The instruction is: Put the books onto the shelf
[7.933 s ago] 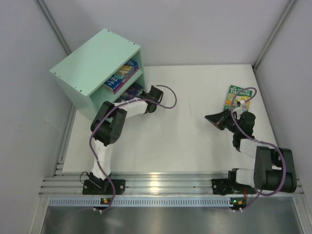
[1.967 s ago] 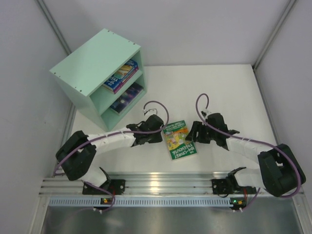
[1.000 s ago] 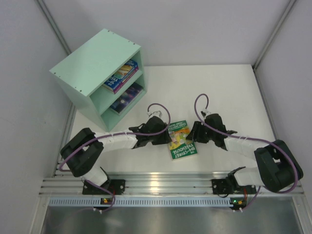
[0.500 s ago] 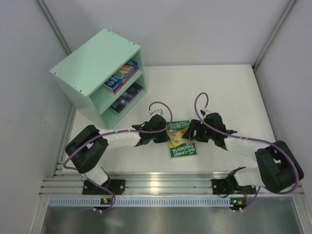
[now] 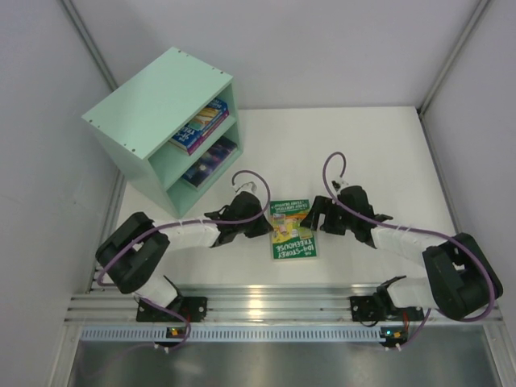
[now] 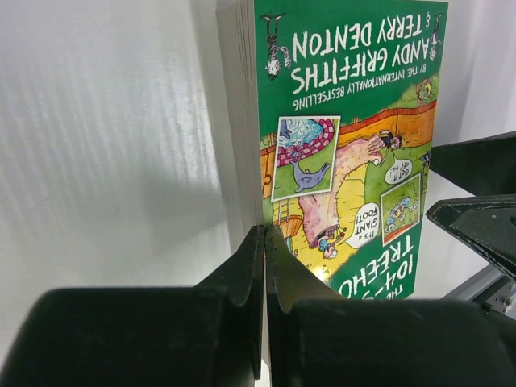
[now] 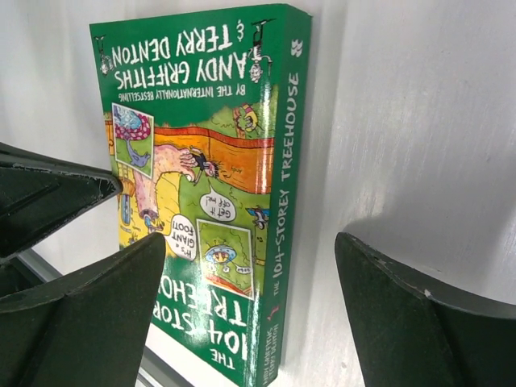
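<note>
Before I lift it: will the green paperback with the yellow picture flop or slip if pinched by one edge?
Likely fairly stiff: the green paperback shows a thick page block along its edge. Its smooth cover may slip somewhat. Lying flat on the white table, it should not roll or tip.

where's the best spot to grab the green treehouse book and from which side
Probably its spine edge, from the right. The green Treehouse book lies flat on the table, so pinch across its thickness. The right gripper stands open by the spine; the left gripper is shut.
</note>
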